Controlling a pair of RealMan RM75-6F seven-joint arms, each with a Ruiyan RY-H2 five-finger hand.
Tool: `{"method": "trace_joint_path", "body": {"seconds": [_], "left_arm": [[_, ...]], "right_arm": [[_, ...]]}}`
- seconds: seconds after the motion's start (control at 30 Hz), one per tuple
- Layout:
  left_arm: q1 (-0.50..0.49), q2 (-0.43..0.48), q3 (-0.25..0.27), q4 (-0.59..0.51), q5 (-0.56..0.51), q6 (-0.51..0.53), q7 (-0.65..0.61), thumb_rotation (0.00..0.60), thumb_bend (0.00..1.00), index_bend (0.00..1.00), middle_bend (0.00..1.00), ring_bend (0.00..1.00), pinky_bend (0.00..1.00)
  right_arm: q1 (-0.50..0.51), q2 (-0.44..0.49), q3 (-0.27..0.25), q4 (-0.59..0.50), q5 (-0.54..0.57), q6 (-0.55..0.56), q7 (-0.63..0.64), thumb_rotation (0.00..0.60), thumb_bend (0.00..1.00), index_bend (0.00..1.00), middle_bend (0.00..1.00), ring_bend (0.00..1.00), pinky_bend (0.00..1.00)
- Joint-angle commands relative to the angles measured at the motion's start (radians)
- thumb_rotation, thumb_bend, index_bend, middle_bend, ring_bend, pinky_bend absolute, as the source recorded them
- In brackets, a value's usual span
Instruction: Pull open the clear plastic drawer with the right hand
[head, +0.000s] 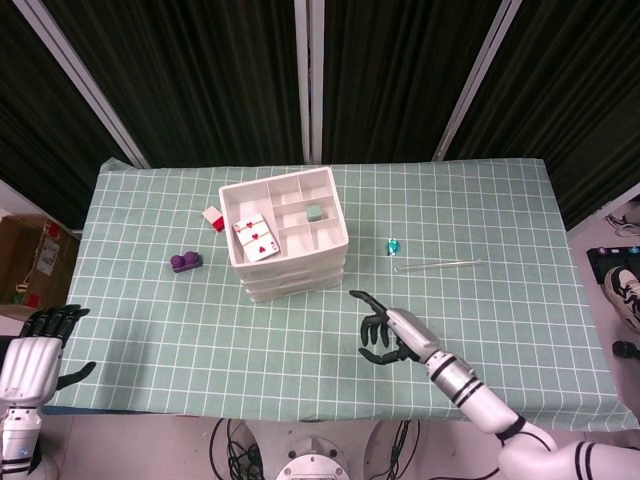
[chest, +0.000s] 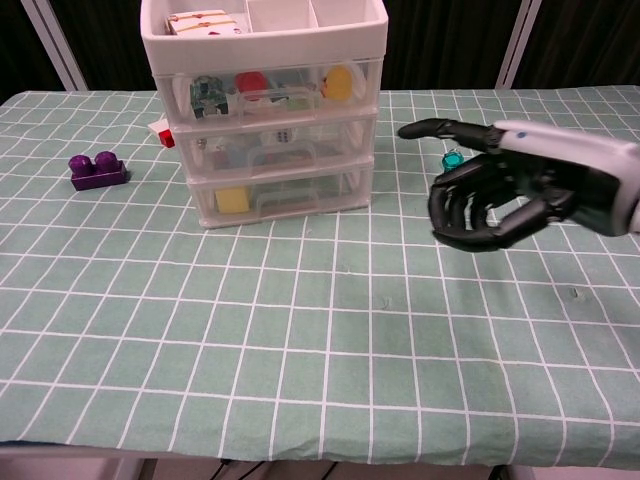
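While right robot hand (chest: 495, 190) hovers empty, fingers partly curled, teal trinket (head: 393, 245) sits beside drawer unit (chest: 270, 120).

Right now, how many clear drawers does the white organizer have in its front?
3. They are stacked under the open tray: the top drawer, the middle drawer and the bottom drawer. All are closed. The head view shows only the tray, so the chest view settles it.

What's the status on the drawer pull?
Right hand partly open, empty, short of the drawer unit. Left hand open at the table edge. All drawers shut. Path looks clear.
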Motion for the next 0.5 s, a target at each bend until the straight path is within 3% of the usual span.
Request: {"method": "trace_joint_path", "body": {"seconds": [0.03,0.23,0.5], "left_arm": [[0.002,0.003,-0.001,0.001,-0.005,0.000,-0.004,0.600,0.05,0.22,0.20,0.16,0.19],[0.002,0.002,-0.001,0.007,-0.013,-0.008,-0.010,0.600,0.05,0.22,0.20,0.16,0.19],[-0.004,0.005,-0.006,0.009,-0.017,-0.015,-0.014,0.600,0.05,0.22,0.20,0.16,0.19]], "right_arm": [[0.095,-0.119,0.068,0.054,0.149,-0.129,0.090,0.600,0.34,0.05,0.60,0.63,0.70],[0.167,-0.215,0.132,0.147,0.239,-0.248,0.201,0.600,0.37,0.05,0.60,0.64,0.70],[0.218,-0.296,0.181,0.242,0.264,-0.292,0.244,0.600,0.38,0.05,0.60,0.64,0.70]]}}
